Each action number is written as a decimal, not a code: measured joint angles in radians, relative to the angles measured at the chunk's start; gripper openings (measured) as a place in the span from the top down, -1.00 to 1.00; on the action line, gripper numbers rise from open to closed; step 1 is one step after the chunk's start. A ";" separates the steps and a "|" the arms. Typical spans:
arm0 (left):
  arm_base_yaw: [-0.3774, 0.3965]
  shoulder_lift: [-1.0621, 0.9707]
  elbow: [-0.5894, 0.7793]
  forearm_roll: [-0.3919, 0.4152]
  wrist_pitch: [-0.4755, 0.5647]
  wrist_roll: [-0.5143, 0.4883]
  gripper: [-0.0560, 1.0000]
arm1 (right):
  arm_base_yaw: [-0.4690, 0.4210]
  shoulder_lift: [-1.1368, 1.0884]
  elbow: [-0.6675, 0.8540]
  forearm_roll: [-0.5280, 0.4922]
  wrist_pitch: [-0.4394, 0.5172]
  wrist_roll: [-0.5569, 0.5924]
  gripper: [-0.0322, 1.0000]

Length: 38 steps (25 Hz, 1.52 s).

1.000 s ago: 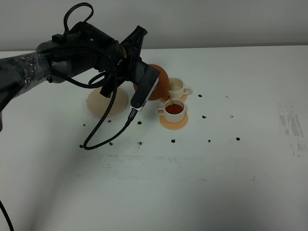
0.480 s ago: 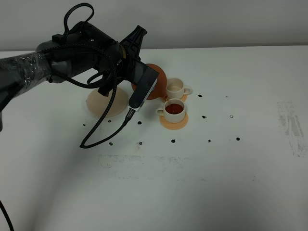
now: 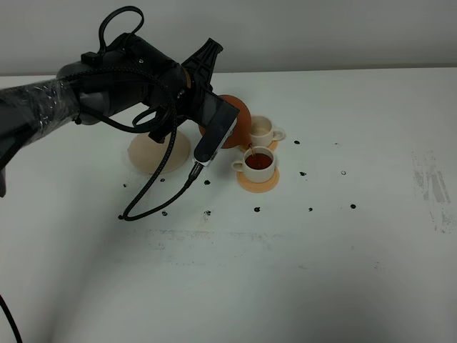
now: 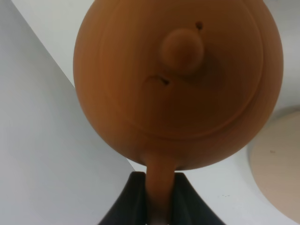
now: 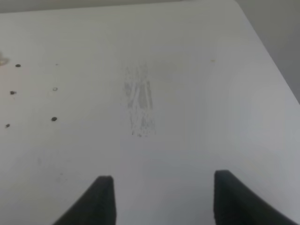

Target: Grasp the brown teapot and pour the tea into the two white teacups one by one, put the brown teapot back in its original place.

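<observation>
The brown teapot [image 3: 239, 121] hangs tilted in the air at 10 o'clock of the near teacup [image 3: 258, 163], with its spout lowered over that cup's rim. The left gripper [image 4: 158, 190] is clamped on the loop handle, one finger on each side. A thin line of tea seems to fall into the near teacup, which holds dark red tea quite high.

I judge that this pour is close to enough. The tilt should be taken back slowly, so that the last drops fall inside and not on the orange coaster [image 3: 257, 186] beneath.

The far teacup [image 3: 261, 130] stands at 12 o'clock of the near one, just beside the teapot's body; whether they touch I cannot tell. It looks pale inside and is probably next. The way to it is short, so the teapot should first rise a little, not to knock either cup.

The beige saucer [image 3: 153, 158] lies at 9 o'clock of the cups, partly under the arm, and a black cable [image 3: 153, 193] hangs low near it. The table [image 3: 335, 257] is open from 3 to 6 o'clock. The right gripper [image 5: 159, 197] hovers far out at 4 to 5 o'clock, fingers apart, holding nothing.
</observation>
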 joint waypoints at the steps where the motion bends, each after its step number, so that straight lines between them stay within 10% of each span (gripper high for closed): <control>1: 0.000 0.000 0.000 0.001 0.000 0.000 0.70 | 0.000 0.000 0.000 0.000 0.000 0.000 0.06; 21: 0.000 0.012 0.000 -0.008 -0.007 0.021 0.70 | 0.000 0.000 0.000 0.000 0.000 0.000 0.06; 38: 0.025 -0.014 0.000 -0.115 0.111 -0.229 0.70 | 0.000 0.000 0.000 0.000 0.000 0.000 0.06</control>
